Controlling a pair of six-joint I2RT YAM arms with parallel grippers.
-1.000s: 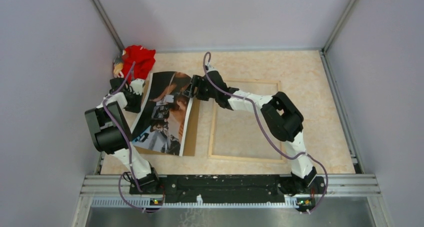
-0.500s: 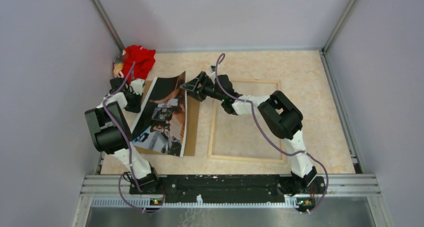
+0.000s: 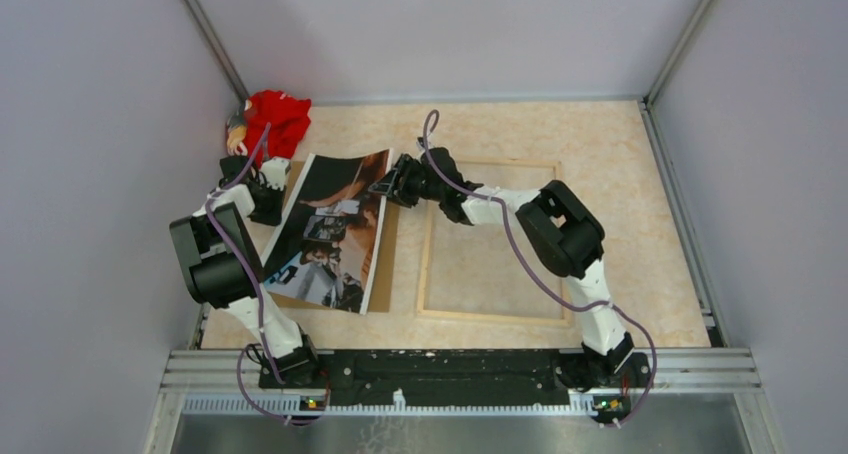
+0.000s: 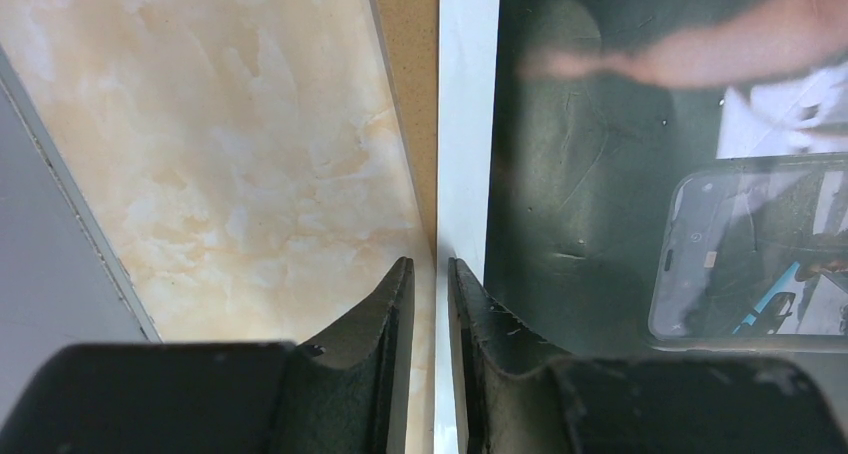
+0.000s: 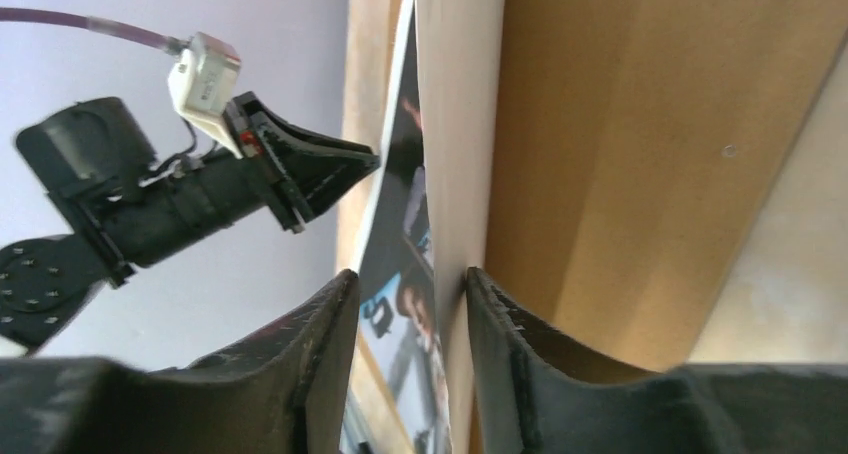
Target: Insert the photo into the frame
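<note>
The large rectangular glossy photo (image 3: 330, 229), dark with orange and grey figures inside a thin white border, is lying left of centre on the table. It is resting on a plain brown matte backing board (image 3: 383, 259) that is showing along its right side. Just to the right, apart from the board, the large thin rectangular frame (image 3: 424, 264) is lying flat with its pale wood back up, marbled surface showing through its opening.

The left gripper (image 4: 428, 269) is resting on the photo's white left border, its black ribbed fingers (image 4: 385, 314) pressed nearly together with the sheet lying flat beneath them. The right gripper (image 5: 405, 289) is sitting at the photo's far right corner. Its fingers (image 5: 320, 344) are standing a narrow gap apart and straddling the print's edge, which is lying against the right-hand finger while daylight is showing at the other.

Compared with half a second ago, the right gripper is now closer to the photo's corner with its fingers drawn in from a wider spread, and the far right corner, then curled upward, is lying flatter and wider over the board. A second ago that edge was being held folded toward the left. The left gripper and the frame are sitting where they were.

Everything is resting on a smooth beige marbled tabletop (image 3: 600, 174) between plain grey walls (image 3: 450, 34), with a crumpled red fabric bundle (image 3: 278, 114) lying in the far left corner.
</note>
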